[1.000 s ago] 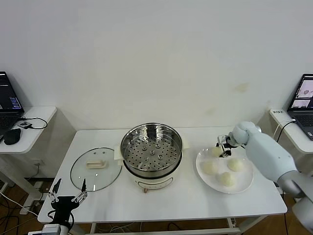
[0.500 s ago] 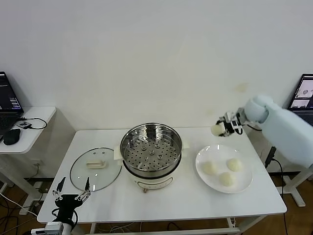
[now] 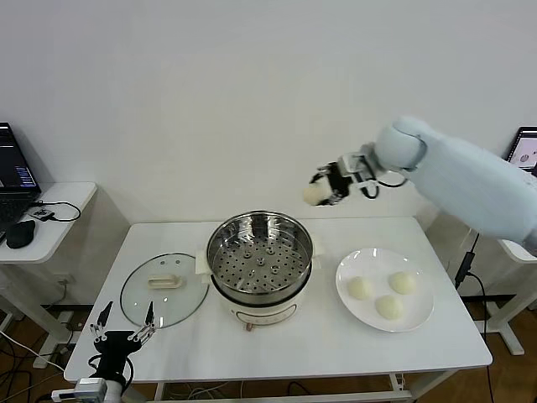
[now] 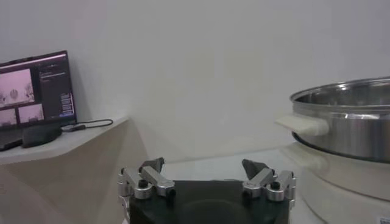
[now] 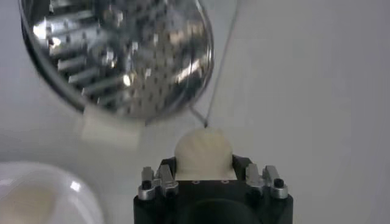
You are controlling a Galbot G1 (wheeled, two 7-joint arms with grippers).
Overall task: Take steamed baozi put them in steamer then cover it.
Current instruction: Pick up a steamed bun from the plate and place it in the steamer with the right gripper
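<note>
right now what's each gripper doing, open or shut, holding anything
Left gripper: open, empty, parked low by the table's front-left edge.
Right gripper: shut on a baozi, raised beside the steamer.

The head camera looked forward and down from well above, far enough back to take in the whole white bench (image 3: pixel 277 336), the wall behind it and a side desk (image 3: pixel 50 220) on the robot's left. The left wrist camera sat low, near bench height, just behind its own pincer (image 4: pixel 206 173), facing level toward the wall, with the steamer (image 4: pixel 344 125) close at one edge. The right wrist camera hung high, looking down at a slant past its pincer (image 5: pixel 205 163) at the steamer (image 5: pixel 116 55) and the rim of the white plate (image 5: pixel 73 189). All three views shared the steamer (image 3: pixel 259 259); the head and right wrist views also shared the plate (image 3: pixel 424 311)
</note>
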